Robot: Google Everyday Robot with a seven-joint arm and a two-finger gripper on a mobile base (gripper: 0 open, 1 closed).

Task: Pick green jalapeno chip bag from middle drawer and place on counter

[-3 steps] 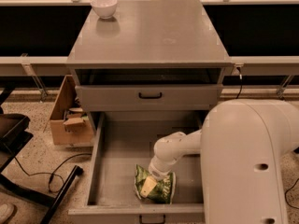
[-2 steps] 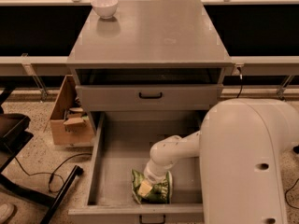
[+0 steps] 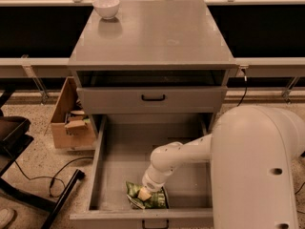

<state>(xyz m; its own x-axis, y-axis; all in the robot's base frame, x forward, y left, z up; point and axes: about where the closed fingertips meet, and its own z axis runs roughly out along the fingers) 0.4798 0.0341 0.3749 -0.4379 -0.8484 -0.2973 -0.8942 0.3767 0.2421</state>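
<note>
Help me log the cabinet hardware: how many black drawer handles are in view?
2. One black handle on the shut drawer front, another on the open middle drawer, where the gripper sits on the green jalapeno chip bag.

A broad, smooth off-white rounded shell [image 3: 257,175] of matte plastic fills the lower right. Two small dark round holes [image 3: 275,171] mark its face, one above the other. From it runs a white tubular arm [image 3: 190,152] with a bulbous, ball-like joint and a narrower wrist ringed by thin seams. The gripper [image 3: 144,193], pale cream at its tip, sits at the arm's far end, low inside the wide grey drawer tray [image 3: 112,171], near its front wall.
</note>
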